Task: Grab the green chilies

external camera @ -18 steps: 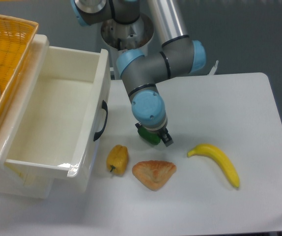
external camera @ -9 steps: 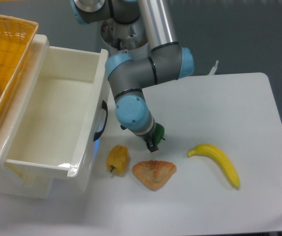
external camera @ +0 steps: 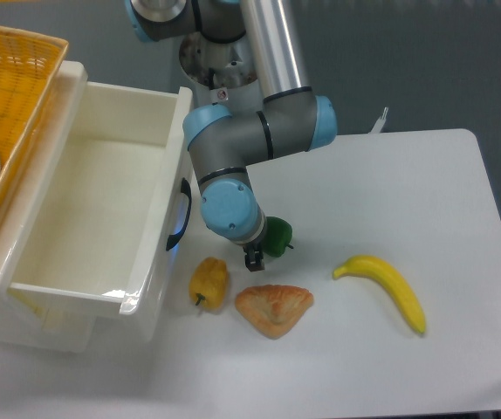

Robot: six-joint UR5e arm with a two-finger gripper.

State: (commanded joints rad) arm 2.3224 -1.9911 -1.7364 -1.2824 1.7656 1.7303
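A white table [external camera: 390,201] carries everything. On it, a white bin [external camera: 93,218] sits at nine o'clock. A yellow pepper [external camera: 209,282] and a pastry [external camera: 273,308] lie at six, the green chilies [external camera: 277,237] near centre, and a banana [external camera: 388,285] at four.

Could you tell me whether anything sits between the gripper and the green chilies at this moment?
Nothing visible does. The gripper hangs right beside the green chilies, at their lower left. The yellow pepper and the pastry lie nearer the camera, off that line. The wrist hides how the jaws stand.
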